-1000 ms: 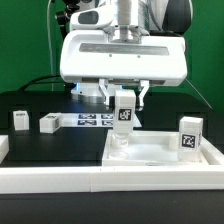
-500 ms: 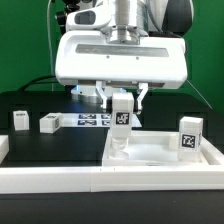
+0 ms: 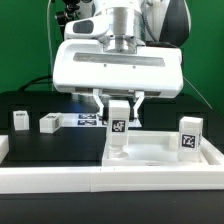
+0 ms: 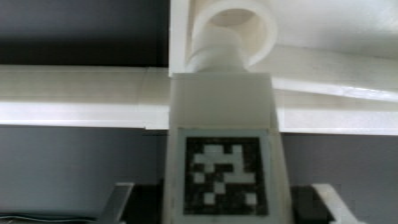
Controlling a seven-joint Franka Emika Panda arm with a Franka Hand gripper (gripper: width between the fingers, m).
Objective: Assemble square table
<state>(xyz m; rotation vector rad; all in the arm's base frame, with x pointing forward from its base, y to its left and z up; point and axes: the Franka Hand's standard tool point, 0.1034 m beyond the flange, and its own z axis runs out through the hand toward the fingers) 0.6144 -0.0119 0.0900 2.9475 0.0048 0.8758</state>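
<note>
My gripper [image 3: 119, 106] is shut on a white blocky leg [image 3: 118, 126] with a black-white tag. It holds the leg upright, with the lower end down on the white square tabletop [image 3: 165, 160] near the tabletop's corner on the exterior view's left. In the wrist view the leg [image 4: 222, 110] fills the middle, its round end against the tabletop [image 4: 71, 100], with my gripper [image 4: 222, 205] either side of it. Another tagged leg [image 3: 190, 136] stands on the tabletop's right part.
Two loose legs [image 3: 20, 119] [image 3: 48, 123] lie on the black surface at the exterior view's left. The marker board [image 3: 88, 121] lies behind my gripper. A long white rail [image 3: 60, 181] borders the front edge.
My gripper and the leg have moved down and slightly toward the exterior view's left, bringing the leg lower onto the tabletop.
</note>
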